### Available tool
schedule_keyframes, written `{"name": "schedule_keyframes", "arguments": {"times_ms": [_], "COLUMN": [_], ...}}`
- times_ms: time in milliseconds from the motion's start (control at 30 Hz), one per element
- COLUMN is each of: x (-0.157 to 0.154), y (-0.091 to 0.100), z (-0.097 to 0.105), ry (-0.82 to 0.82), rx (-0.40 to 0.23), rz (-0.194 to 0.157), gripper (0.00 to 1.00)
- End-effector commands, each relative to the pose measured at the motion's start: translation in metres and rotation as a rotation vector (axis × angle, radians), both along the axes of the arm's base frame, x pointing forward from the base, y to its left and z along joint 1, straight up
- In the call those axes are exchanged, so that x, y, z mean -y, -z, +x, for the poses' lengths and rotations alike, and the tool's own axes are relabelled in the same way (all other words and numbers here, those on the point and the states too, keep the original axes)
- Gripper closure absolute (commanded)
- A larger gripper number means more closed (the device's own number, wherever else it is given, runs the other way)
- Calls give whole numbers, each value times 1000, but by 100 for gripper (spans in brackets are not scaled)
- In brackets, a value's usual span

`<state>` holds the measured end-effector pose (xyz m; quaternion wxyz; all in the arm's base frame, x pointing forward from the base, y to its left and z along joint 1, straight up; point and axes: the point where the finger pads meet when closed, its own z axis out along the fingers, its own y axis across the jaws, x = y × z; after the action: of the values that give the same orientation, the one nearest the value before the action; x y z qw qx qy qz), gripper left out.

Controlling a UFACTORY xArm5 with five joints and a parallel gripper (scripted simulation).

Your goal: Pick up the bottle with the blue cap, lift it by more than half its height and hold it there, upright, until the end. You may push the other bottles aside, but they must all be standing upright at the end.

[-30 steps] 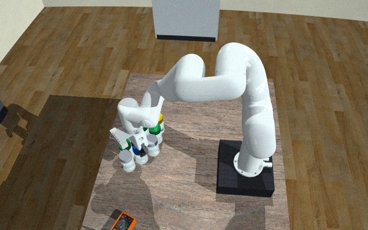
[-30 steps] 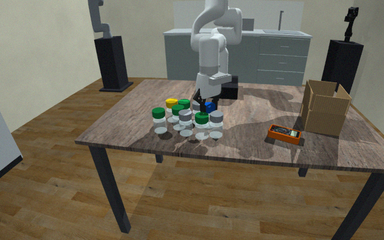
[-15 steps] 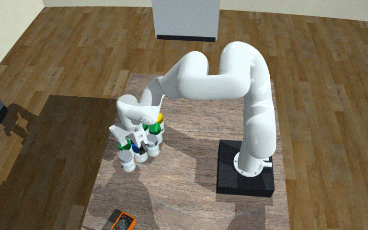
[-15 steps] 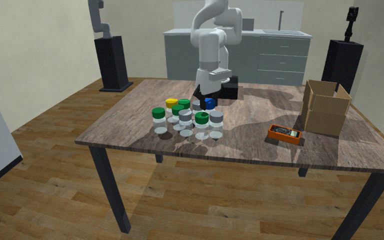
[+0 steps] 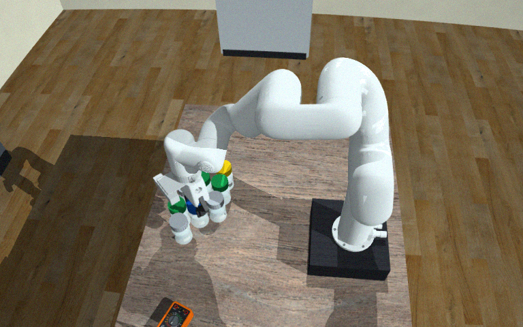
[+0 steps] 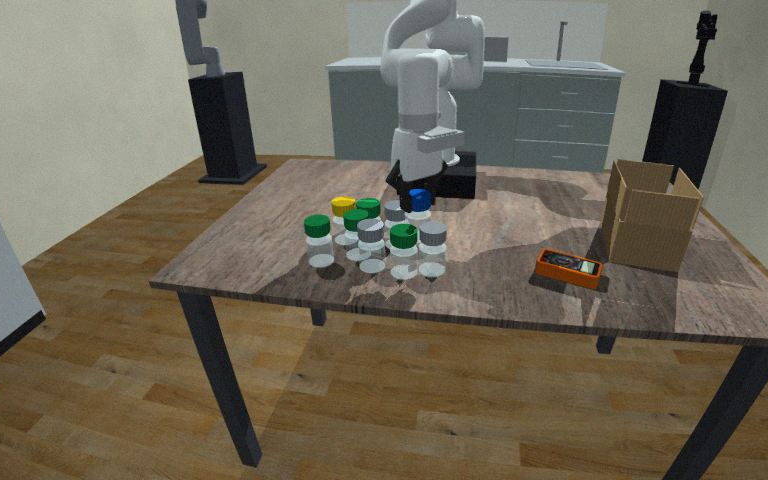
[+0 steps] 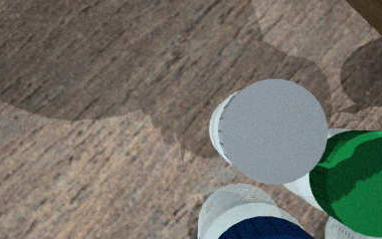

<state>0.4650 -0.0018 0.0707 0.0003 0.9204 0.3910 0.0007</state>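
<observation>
The bottle with the blue cap point(image 6: 419, 200) is clear with a blue lid. It sits upright between my fingers, raised a little above the caps of the bottles around it. My gripper point(image 6: 412, 193) is shut on it, pointing straight down. In the top view the blue cap point(image 5: 191, 207) shows just under my gripper point(image 5: 193, 204). In the wrist view the blue cap point(image 7: 265, 228) is at the bottom edge, with a grey-capped bottle point(image 7: 273, 130) and a green-capped bottle point(image 7: 359, 181) close beside it.
Several other bottles stand upright in a cluster on the table: green caps point(image 6: 317, 226), grey caps point(image 6: 432, 233), one yellow cap point(image 6: 342, 205). An orange multimeter point(image 6: 568, 268) and an open cardboard box point(image 6: 650, 215) are at the right.
</observation>
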Motion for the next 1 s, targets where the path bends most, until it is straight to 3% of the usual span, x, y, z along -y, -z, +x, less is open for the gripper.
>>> {"name": "schedule_keyframes", "arguments": {"times_ms": [0, 967], "x": [0, 0], "y": [-7, -12], "z": [1, 1], "ry": [0, 0], "rx": [3, 3], "rz": [1, 0], "gripper": [100, 100]}}
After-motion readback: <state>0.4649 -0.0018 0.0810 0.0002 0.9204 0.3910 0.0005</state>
